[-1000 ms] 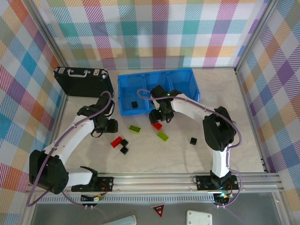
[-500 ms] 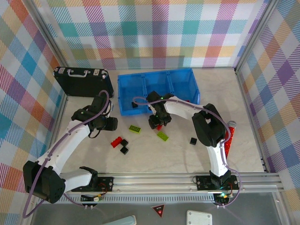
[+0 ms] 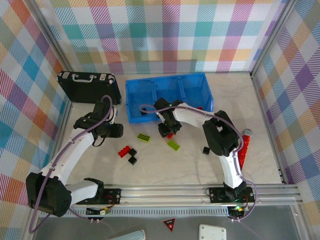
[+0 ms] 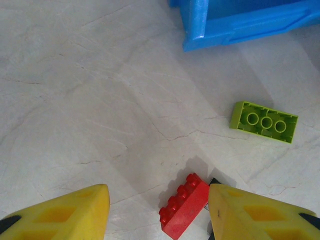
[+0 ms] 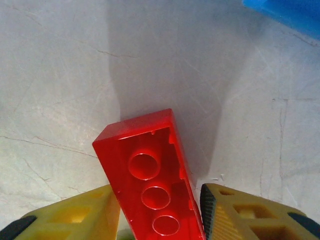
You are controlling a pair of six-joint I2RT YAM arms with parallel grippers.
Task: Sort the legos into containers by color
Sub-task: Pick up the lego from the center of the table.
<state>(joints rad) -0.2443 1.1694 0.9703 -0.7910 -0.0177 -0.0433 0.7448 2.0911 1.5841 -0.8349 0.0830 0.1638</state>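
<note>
Just below the blue bin (image 3: 165, 78), at mid-frame in the overhead view, the right hand (image 3: 167, 131) is closing around a red lego (image 5: 150, 170), hollow underside turned to the wrist camera and a yellow finger on each side. Left of centre, the left hand (image 4: 157, 200) hovers over the worktop (image 3: 260, 110), jaws apart and empty. Under it lies a second red lego (image 4: 184, 207), with a lime-green lego (image 4: 264, 121) to the upper right, near the bin's corner.
</note>
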